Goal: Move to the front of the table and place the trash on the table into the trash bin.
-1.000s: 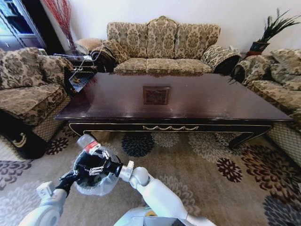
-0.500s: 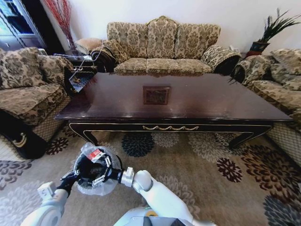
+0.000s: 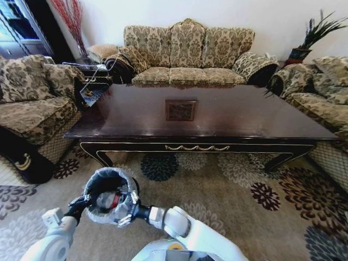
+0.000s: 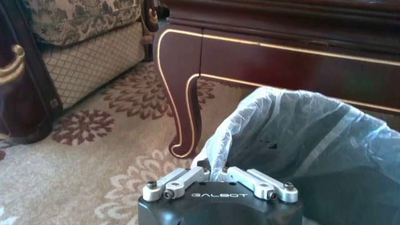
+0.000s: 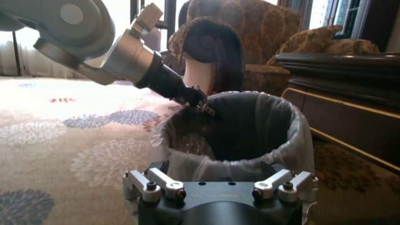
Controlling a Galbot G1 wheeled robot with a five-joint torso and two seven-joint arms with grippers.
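The trash bin [image 3: 103,182], a round dark bin with a whitish bag over its rim, stands on the carpet in front of the table [image 3: 234,117]. Inside it lies trash: a clear bottle with a red label [image 3: 112,200]. My left gripper [image 3: 80,205] is shut on the bag at the bin's rim, seen close in the left wrist view [image 4: 216,172] and from across in the right wrist view [image 5: 198,101]. My right gripper [image 3: 126,208] is just outside the bin's near rim, open with nothing between its fingers [image 5: 218,182]. The bin's mouth [image 5: 250,122] is right before it.
The table's curved leg [image 4: 184,108] stands close behind the bin. Patterned sofas are at the left [image 3: 32,109], back [image 3: 187,54] and right [image 3: 321,92]. Flowered carpet [image 3: 239,185] lies open to the right of the bin.
One second ago my right gripper held the bottle above the bin. It lowered it and let go; the bottle now lies inside and the right gripper has drawn back, open.
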